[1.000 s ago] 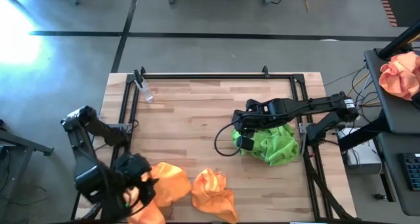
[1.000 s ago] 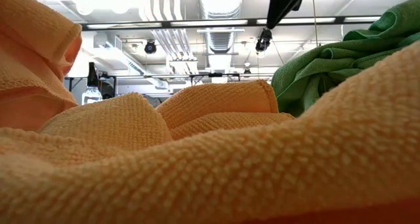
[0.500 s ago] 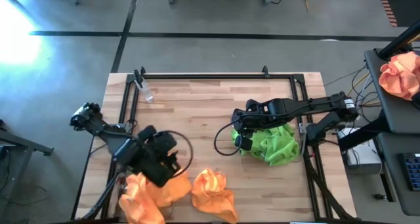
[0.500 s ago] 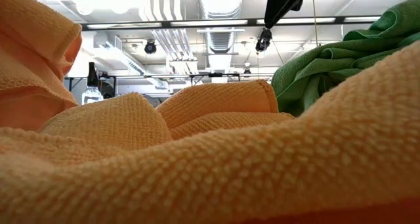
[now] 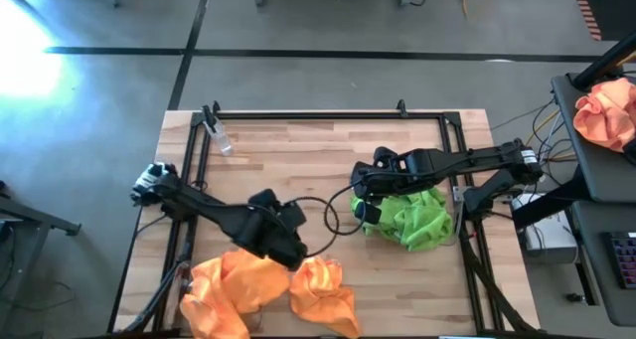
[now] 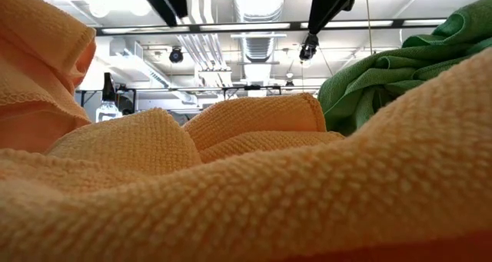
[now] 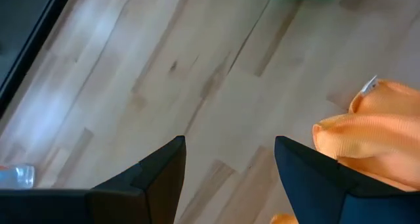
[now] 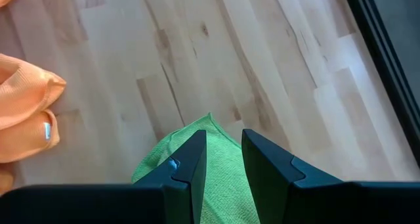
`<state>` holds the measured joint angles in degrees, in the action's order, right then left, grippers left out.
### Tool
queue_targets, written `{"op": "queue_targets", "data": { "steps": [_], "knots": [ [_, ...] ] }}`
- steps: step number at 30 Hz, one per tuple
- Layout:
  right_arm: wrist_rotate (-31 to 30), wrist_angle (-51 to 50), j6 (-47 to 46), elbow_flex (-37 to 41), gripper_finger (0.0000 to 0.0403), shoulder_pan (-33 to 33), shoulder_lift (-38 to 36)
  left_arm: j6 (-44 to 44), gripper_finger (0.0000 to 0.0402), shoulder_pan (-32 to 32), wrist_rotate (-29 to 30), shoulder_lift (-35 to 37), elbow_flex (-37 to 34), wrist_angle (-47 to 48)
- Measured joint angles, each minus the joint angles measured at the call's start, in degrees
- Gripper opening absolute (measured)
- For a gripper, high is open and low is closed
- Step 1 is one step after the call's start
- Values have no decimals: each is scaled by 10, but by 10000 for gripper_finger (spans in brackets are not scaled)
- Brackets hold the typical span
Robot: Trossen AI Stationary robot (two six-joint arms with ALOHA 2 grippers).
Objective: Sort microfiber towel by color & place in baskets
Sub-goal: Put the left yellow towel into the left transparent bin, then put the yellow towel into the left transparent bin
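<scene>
wooden tabletop point(image 5: 298, 170) carried everything, with no basket plainly visible. nearest, two orange towels point(image 5: 238, 289) lay bunched at the front edge, one apparently already dropped aside. just behind them the left gripper point(image 5: 283, 245) hovered with jaws half open and empty, likely lining up on the loose orange towel point(image 7: 367, 142). farther back, the right gripper point(image 5: 366, 212) sat at the green towel pile point(image 5: 412, 220), jaws narrowly parted; whether they pinched cloth i could not tell.

Your high view looks down at a slant on the surface point(image 5: 298, 170). Your low view sits pressed against an orange towel point(image 6: 254, 208). Both wrist views share the planks.
</scene>
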<state>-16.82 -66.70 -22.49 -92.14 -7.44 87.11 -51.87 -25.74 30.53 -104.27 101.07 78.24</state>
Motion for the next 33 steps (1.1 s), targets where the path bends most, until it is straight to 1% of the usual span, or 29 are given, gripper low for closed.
{"op": "queue_targets", "data": {
  "steps": [3,6,9,12,13,18,23,30,33],
  "knots": [
    [-1,0,0,0,91,0,0,24,216,1,0,-27,25,8],
    [-1,0,0,0,91,0,0,48,216,1,0,-53,66,21],
    [-1,0,0,0,91,0,0,68,216,1,2,-84,122,51],
    [-1,-1,-4,0,91,0,0,72,216,-1,3,-118,193,115],
    [-1,-1,-4,0,91,0,0,74,216,-1,3,-130,214,122],
    [-1,-8,-4,0,91,0,0,108,216,-14,-47,-167,280,117],
    [-1,-29,-4,0,91,0,0,113,216,-31,-44,-192,298,118],
    [-13,-56,-4,0,91,0,0,85,216,-33,-41,-217,288,118],
    [-13,-56,-10,0,91,0,0,78,216,-35,-55,-232,293,118]
  ]
}}
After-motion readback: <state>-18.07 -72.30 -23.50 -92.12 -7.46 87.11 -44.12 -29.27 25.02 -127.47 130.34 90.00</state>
